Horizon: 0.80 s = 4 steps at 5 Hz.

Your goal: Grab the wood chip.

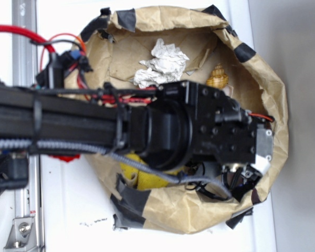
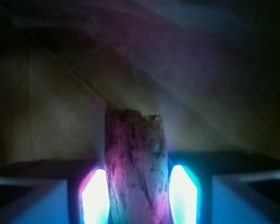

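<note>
In the wrist view the wood chip (image 2: 135,149) is a rough, grainy piece of wood with an uneven top end, standing lengthwise between the two glowing pads (image 2: 94,198). Both pads touch its sides, so my gripper (image 2: 137,198) is shut on it. Behind it is brown paper. In the exterior view my gripper (image 1: 240,177) is down inside the brown paper bag (image 1: 275,100), at its lower right wall. The wood chip is hidden there by the black wrist.
The bag has black tape patches on its rim. Inside lie a crumpled white paper (image 1: 163,64), a striped seashell (image 1: 218,77) and a yellow object (image 1: 142,176) partly under the arm. Red and black cables run at the upper left. A metal rail (image 1: 23,47) runs along the left.
</note>
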### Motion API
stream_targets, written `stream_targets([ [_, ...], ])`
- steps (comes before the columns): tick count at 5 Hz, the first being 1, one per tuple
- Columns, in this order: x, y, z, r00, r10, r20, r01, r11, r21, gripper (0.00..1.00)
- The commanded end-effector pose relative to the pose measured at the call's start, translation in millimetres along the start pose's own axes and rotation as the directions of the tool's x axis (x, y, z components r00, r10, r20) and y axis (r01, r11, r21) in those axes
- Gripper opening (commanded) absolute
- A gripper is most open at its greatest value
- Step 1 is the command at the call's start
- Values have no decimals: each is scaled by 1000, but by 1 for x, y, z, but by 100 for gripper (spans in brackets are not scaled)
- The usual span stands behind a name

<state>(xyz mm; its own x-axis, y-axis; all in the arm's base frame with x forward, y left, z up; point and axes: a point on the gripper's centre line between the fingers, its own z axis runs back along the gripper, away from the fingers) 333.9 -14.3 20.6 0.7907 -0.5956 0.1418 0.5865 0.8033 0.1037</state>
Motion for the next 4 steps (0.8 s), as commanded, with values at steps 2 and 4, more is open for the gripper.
stream_targets([
  [2, -27, 0, -11, 984, 148, -100, -154, 987, -54, 0],
  [4, -37, 11, 53, 953, 299, -58, -302, 951, -69, 0],
])
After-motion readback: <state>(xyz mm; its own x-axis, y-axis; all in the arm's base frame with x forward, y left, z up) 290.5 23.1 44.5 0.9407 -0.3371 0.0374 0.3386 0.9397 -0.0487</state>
